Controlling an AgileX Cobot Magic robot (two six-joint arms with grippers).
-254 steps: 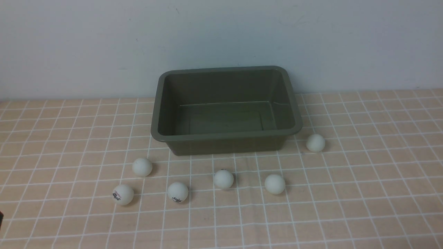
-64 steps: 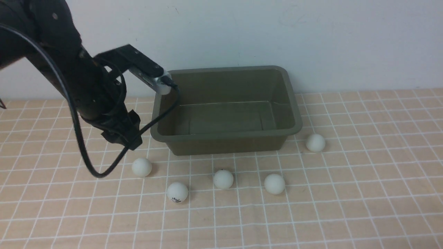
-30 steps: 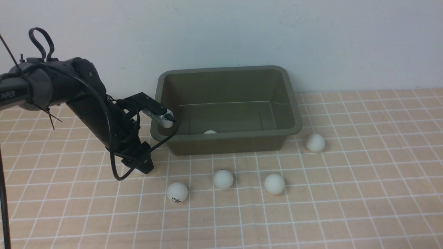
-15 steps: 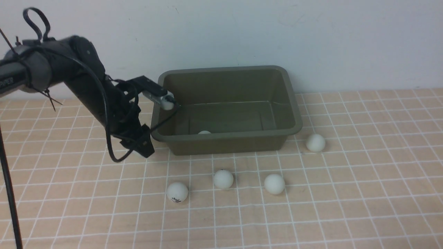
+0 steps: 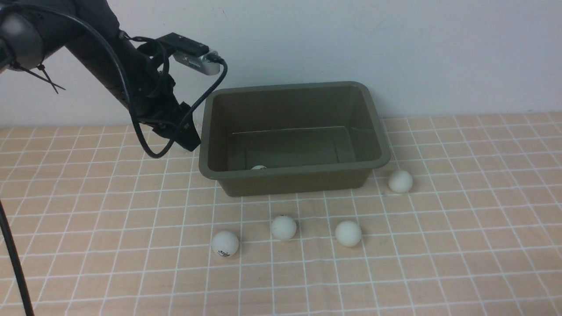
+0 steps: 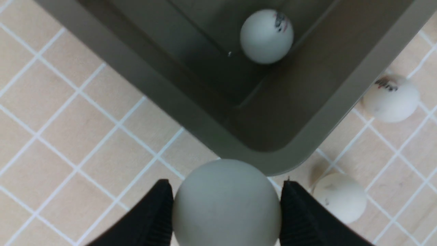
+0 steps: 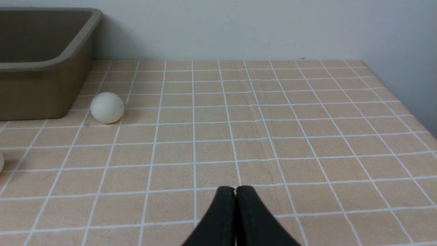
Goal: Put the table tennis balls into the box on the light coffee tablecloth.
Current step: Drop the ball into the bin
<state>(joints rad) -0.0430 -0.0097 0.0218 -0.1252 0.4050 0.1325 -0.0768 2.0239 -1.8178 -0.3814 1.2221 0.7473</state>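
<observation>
My left gripper [image 6: 226, 184] is shut on a white table tennis ball [image 6: 226, 205], held in the air just outside a front corner of the olive-green box [image 6: 273, 160]. In the front view this gripper [image 5: 186, 139] hangs by the box's left wall [image 5: 204, 145], and the held ball is hidden. One ball [image 5: 259, 167] [image 6: 266, 36] lies inside the box. Several balls rest on the light coffee tablecloth [image 5: 88, 219]: three in front of the box [image 5: 225, 243] [image 5: 283, 227] [image 5: 348, 233], one at its right [image 5: 400, 181] [image 7: 107, 107]. My right gripper [image 7: 235, 191] is shut and empty, low over the cloth.
A pale wall stands right behind the box. The left arm's black cable [image 5: 145, 145] loops down beside the box's left side. The cloth's right edge [image 7: 423, 126] shows in the right wrist view.
The left gripper closed on the ball left of the box's front and lifted it up and back beside the left wall. The box slid slightly right. The ball inside rolled a little left.
</observation>
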